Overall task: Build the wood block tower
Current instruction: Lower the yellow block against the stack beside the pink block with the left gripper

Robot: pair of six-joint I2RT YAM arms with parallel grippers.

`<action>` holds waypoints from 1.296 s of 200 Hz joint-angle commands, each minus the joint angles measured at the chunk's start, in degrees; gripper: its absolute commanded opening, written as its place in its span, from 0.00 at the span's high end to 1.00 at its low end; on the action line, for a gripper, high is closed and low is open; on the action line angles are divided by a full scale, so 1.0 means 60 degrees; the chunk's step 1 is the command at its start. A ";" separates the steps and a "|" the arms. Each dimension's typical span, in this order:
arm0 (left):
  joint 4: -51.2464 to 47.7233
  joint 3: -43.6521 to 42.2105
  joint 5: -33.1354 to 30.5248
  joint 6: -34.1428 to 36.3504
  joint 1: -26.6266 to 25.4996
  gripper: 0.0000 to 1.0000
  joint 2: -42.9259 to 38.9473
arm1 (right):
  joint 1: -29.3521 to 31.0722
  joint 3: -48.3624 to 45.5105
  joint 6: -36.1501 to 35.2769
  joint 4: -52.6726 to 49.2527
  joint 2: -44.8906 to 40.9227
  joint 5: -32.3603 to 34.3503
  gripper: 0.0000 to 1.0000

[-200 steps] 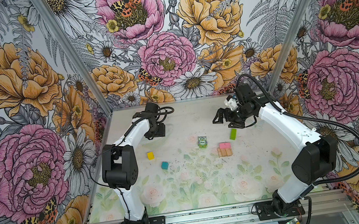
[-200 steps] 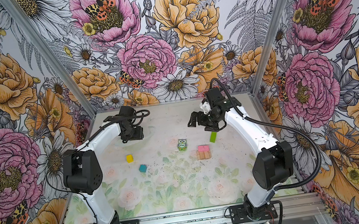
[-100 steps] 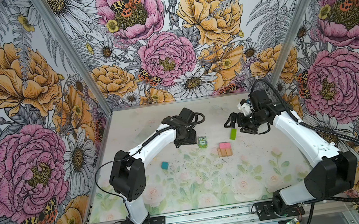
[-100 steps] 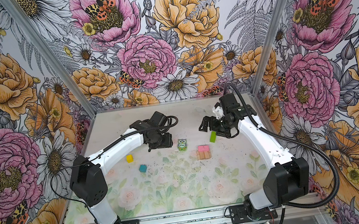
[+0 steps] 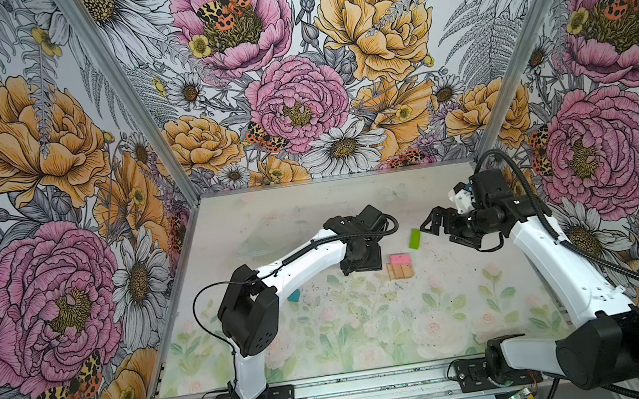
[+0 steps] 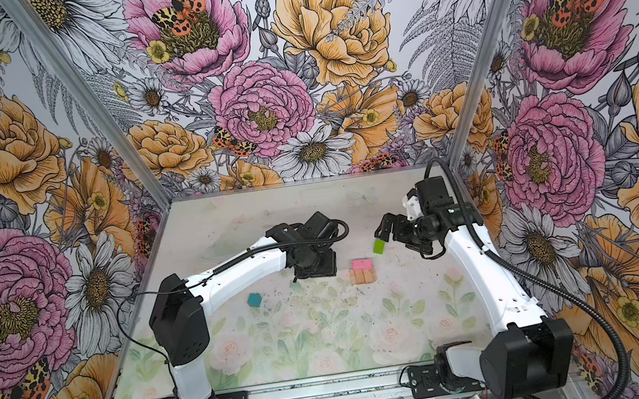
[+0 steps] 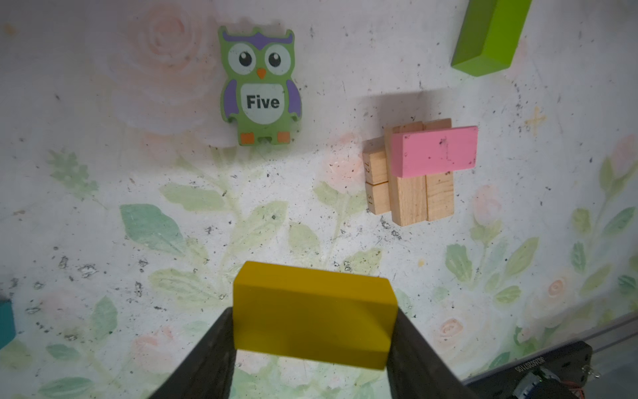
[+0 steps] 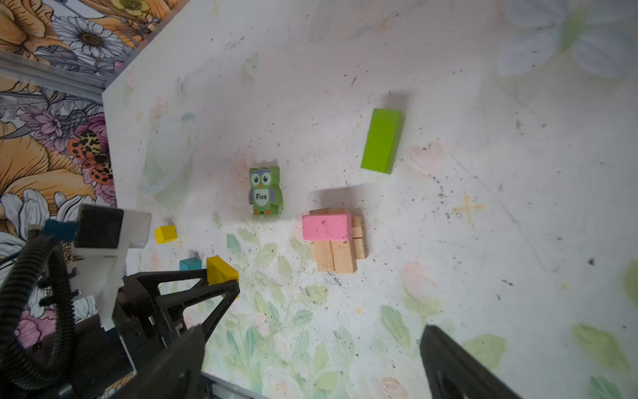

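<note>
The tower's base is a bunch of tan bars (image 7: 411,197) with a pink bar (image 7: 435,152) laid across them, seen in both top views (image 5: 400,270) (image 6: 362,275). My left gripper (image 7: 312,324) is shut on a yellow block (image 7: 312,311) and hovers just left of that stack (image 5: 361,260). The owl piece (image 7: 260,86) lies flat beside the stack; my left gripper hides it in both top views. A lime-green bar (image 5: 414,238) lies behind the stack. My right gripper (image 8: 310,345) stands open and empty to the right of the lime-green bar (image 5: 436,227).
A teal cube (image 6: 254,299) and a second yellow cube (image 8: 165,234) lie left of the stack, near the left arm. A pale pattern is printed on the mat toward the back left. Floral walls close in three sides; a metal rail (image 5: 334,391) runs along the front.
My left arm has swung from the back left to the middle, carrying the yellow block to beside the stack. The right arm has drawn back to the right, gripper still open.
</note>
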 commanded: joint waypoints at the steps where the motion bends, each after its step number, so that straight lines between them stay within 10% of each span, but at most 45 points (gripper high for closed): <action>1: -0.0042 0.0493 -0.0244 -0.0644 -0.0256 0.56 0.0361 | -0.0493 -0.0239 0.0290 -0.0088 -0.0498 0.1579 0.00; 259: -0.2049 0.5448 -0.0586 -0.0711 -0.1249 0.53 0.4222 | -0.1552 -0.1156 0.0835 -0.0446 -0.2801 0.2624 0.00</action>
